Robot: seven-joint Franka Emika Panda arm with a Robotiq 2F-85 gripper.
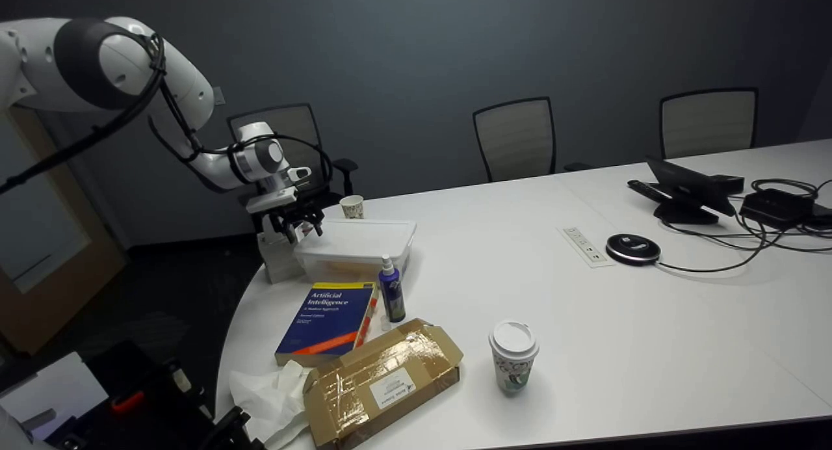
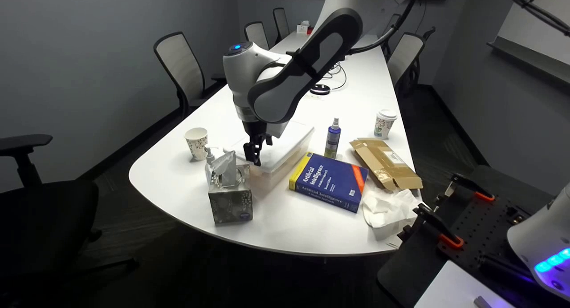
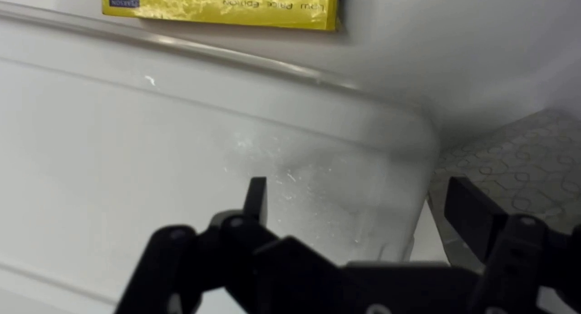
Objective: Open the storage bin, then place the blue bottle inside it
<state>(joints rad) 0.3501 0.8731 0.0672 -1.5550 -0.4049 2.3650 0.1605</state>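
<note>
The storage bin is a low translucent white box with its flat white lid on. It also shows in an exterior view, and its lid fills much of the wrist view. My gripper is over the bin's end by the tissue box, open and empty. In the wrist view the gripper has one finger over the lid and the other beyond its short edge. Whether a finger touches the lid, I cannot tell. The blue bottle stands upright beside the bin. It also shows in an exterior view.
A tissue box and a pump bottle stand close to the bin's end. A blue book lies beside the bin. A tan package, crumpled tissue, lidded cup and open cup are around.
</note>
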